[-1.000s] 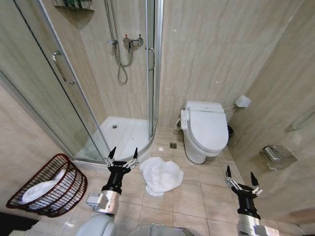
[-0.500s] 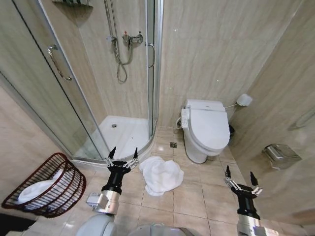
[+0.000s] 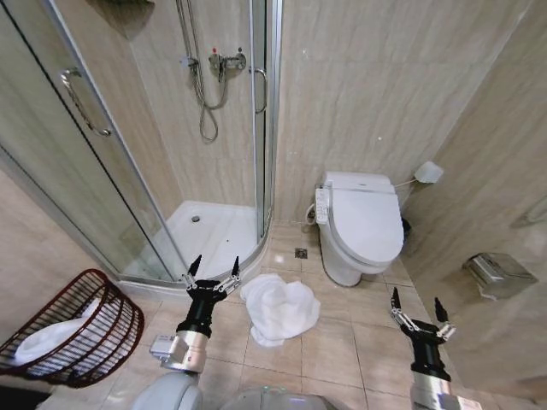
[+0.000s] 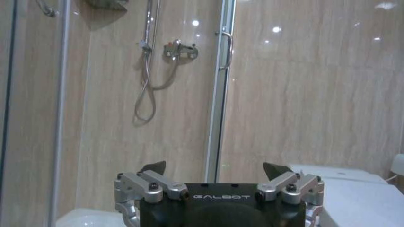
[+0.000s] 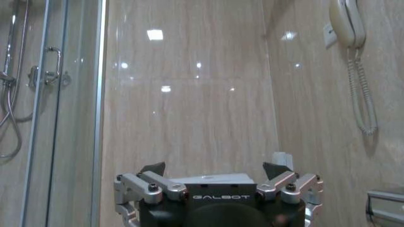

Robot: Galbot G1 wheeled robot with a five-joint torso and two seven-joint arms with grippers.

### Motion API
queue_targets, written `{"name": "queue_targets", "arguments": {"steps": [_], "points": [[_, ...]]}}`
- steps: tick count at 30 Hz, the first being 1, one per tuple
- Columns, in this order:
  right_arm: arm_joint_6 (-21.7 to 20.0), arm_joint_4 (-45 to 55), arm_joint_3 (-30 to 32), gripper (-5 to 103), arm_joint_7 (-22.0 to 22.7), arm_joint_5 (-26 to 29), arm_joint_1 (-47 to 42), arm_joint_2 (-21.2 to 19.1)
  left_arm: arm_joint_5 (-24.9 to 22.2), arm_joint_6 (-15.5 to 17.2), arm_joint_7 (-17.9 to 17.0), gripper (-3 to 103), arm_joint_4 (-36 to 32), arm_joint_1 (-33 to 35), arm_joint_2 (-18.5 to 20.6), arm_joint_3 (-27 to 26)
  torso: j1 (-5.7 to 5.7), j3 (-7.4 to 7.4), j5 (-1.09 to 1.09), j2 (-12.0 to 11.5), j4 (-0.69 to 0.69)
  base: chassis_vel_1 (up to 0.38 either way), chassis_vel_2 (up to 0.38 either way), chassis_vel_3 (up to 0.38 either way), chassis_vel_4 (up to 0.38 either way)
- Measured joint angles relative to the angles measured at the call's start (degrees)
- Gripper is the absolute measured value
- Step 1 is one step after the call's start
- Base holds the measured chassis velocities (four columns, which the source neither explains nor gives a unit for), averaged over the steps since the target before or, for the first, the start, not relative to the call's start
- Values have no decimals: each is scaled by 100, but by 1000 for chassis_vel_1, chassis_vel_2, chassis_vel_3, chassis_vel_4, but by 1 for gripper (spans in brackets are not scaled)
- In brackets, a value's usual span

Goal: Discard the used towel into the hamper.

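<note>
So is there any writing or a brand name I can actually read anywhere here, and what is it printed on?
"GALBOT": white letters on the black body of the left gripper, just below its open fingers.
"GALBOT": the same mark on the body of the right gripper, also open.
The toilet has a side control panel, but any markings on it are too small to read.
No other writing is readable.

Soft white cloth towel point(image 3: 279, 310) on glossy tiled floor point(image 3: 329, 342); dark woven wicker hamper point(image 3: 73, 333); shiny glass shower door point(image 3: 81, 162).
</note>
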Motion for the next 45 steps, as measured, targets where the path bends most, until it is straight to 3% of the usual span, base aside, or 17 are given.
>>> {"name": "queue_targets", "arguments": {"steps": [16,45], "points": [[295,-111,2,100,-64,85,18,0,0,0,0,100,0,0,0,0,-134,-202,1,-350,2,-84,77,75,-70],[344,-553,-19,100,-255,104,302,0,0,0,0,100,0,0,0,0,-403,-605,1,-1018,2,12,28,29,14]]}}
